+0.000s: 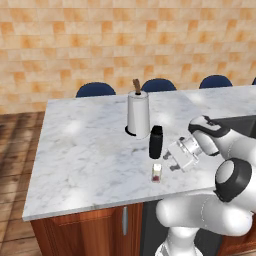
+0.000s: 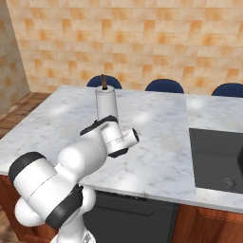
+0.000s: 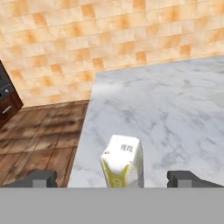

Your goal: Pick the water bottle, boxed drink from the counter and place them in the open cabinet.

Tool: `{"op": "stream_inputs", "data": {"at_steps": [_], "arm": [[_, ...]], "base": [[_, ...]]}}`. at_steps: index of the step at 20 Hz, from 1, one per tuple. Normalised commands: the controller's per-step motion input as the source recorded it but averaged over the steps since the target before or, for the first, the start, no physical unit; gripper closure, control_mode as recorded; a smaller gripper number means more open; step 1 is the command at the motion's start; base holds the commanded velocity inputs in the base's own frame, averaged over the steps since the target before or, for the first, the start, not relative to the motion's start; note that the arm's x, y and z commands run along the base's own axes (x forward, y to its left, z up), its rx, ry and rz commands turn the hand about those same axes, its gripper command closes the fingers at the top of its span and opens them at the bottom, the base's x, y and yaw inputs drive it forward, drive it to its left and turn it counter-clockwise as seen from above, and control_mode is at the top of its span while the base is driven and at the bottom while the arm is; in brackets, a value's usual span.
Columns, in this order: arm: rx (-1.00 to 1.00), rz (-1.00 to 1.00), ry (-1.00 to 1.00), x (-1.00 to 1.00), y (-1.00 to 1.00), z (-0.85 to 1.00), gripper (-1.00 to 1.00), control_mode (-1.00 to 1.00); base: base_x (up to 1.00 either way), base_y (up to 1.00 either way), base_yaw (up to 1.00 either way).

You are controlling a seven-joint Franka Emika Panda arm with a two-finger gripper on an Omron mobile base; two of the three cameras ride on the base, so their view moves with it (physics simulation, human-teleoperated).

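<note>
The black water bottle stands upright on the marble counter, just in front of the paper-towel roll. The small cream boxed drink stands nearer the counter's front edge, below the bottle. My gripper hangs right of both, level with the gap between them, pointing left. In the hand view the boxed drink sits close ahead, centred between the two wide-apart fingertips; the gripper is open and holds nothing. The open cabinet is out of view.
A white paper-towel roll with a brown post stands behind the bottle and also rises behind my arm. A dark sink is set into the counter on the right. Blue chair backs line the far edge. Wood floor lies left.
</note>
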Motion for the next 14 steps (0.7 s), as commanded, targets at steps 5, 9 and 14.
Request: {"op": "stream_inputs", "data": {"at_steps": [5,9,14], "arm": [[0.00,0.01,0.00,-0.06,0.33,-0.04,-1.00,-1.00],[0.00,0.00,0.00,-0.16,0.04,-0.04,-1.00,-1.00],[0.00,-0.01,0.00,-0.06,0.00,-0.14,-1.00,-1.00]], "base": [[0.00,0.00,0.00],[0.00,0.00,0.00],[0.00,0.00,0.00]]}}
